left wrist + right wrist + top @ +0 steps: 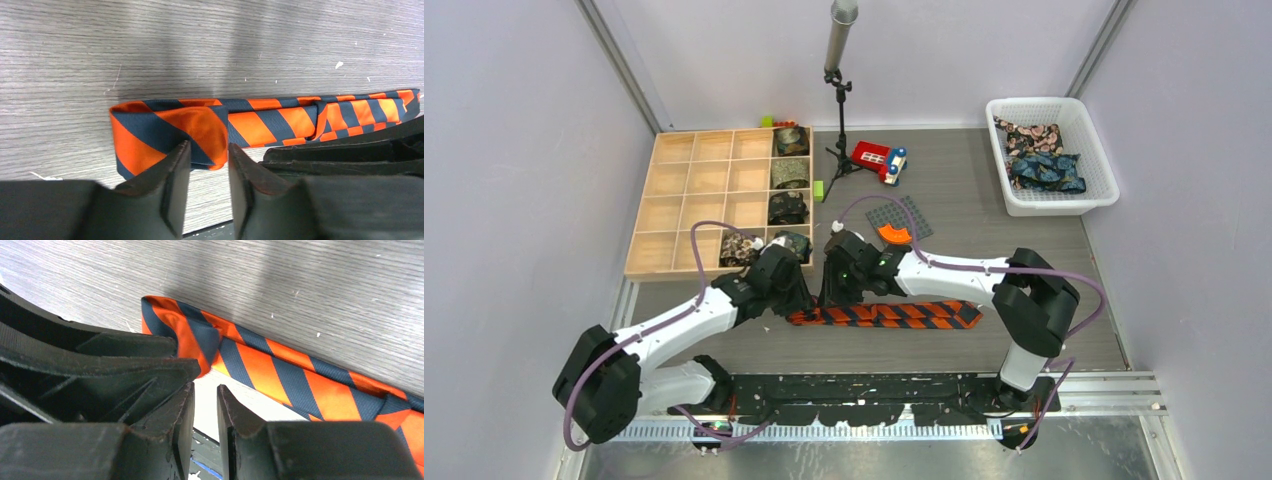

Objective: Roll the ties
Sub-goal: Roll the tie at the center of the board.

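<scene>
An orange-and-dark-blue diagonally striped fabric necktie lies stretched left to right on the grey wood-grain surface, just ahead of the two arm bases, and both arms reach in over its left end. From the left wrist the tie shows that end turned back on itself in a short flat fold. The left gripper sits right at that fold with its jaws a little parted; table and cloth show through the gap and no fabric is pinched. The right gripper is just beside it at the near edge of the tie — its jaws too stand slightly apart, with nothing between them. To the far left a pale wooden tray of square compartments holds rolled dark printed ties down its right-hand column, with one more in the nearest row. At the far right a white plastic basket holds loose dark floral ties. Between them sit a red toy car, a grey studded plate with an orange piece, and a black stand.
</scene>
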`<state>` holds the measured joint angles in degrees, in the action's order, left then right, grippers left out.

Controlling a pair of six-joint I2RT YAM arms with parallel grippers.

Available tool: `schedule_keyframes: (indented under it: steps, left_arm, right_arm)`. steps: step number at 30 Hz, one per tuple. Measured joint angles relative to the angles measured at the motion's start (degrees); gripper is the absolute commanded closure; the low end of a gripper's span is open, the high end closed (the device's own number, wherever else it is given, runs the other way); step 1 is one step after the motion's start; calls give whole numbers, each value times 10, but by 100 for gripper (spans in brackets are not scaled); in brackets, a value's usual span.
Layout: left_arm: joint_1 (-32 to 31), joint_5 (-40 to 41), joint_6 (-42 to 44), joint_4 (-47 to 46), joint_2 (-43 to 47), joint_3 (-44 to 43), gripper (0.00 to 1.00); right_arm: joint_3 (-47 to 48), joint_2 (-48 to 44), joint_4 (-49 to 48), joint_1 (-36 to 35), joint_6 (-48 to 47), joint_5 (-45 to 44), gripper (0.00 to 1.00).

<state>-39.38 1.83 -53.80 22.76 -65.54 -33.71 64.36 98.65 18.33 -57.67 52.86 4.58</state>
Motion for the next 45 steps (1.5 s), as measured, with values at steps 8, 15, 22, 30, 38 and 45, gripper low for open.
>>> schedule_keyframes:
  steps: [8, 15, 22, 30, 38, 45]
  left_arm:
    - [0, 1, -3, -3, 21, 7, 99]
    - [0, 1, -3, -6, 26, 13, 100]
    - [0, 1, 0, -7, 30, 17, 100]
    - [0, 0, 2, -7, 41, 25, 100]
    - [0, -4, 5, -12, 47, 31, 100]
    - [0, -4, 9, -23, 56, 41, 100]
  right_arm:
    - [0, 5, -10, 0, 13, 14, 65]
    - [6, 30, -11, 0, 23, 17, 63]
    - [22, 56, -7, 0, 26, 18, 61]
    - [24, 58, -5, 0, 25, 18, 60]
    - [24, 58, -5, 0, 25, 17, 59]
    - [24, 58, -7, 0, 25, 17, 60]
